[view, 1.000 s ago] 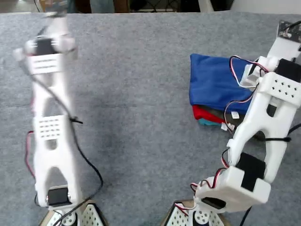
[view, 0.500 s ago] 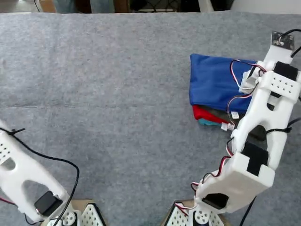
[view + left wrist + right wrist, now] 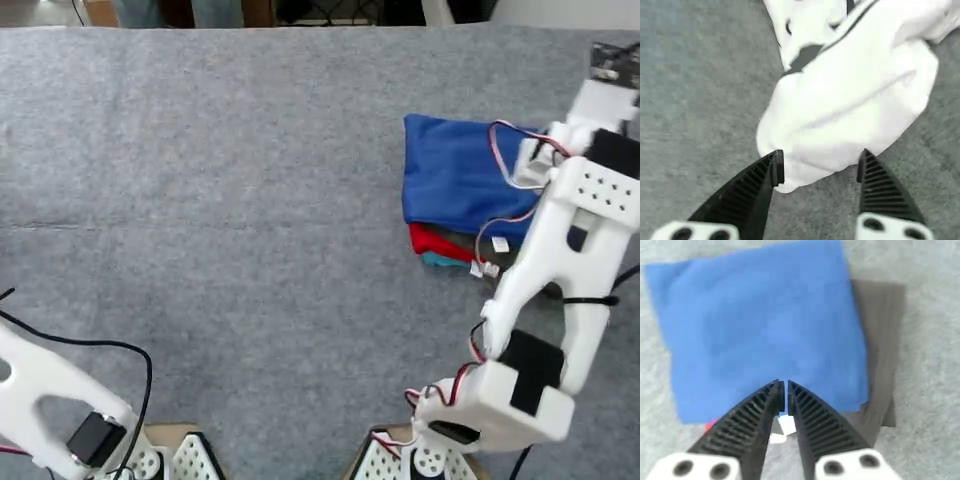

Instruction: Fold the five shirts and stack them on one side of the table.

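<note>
1. High view: your stack (image 3: 450,215) sits on the table (image 3: 250,150), blue shirt (image 3: 455,180) on top. A red shirt (image 3: 432,240) and a teal edge (image 3: 440,260) peek out below it.
2. Your right arm (image 3: 565,230) stretches over the stack's right side. Your left arm (image 3: 45,395) lies well apart from the stack, at the table's near left corner.
3. Left wrist view: your left gripper (image 3: 821,160) is spread wide. It hangs over a crumpled white shirt and grey table, with the stack out of frame.
4. Right wrist view: your right gripper (image 3: 785,388) is narrow, jaws all but touching. It sits over the blue shirt's edge; it does not touch.
5. A dark shirt (image 3: 882,340) sticks out from under the blue one. A red corner (image 3: 710,426) and a white tag (image 3: 786,425) show at the stack's edge by the fingertips.
</note>
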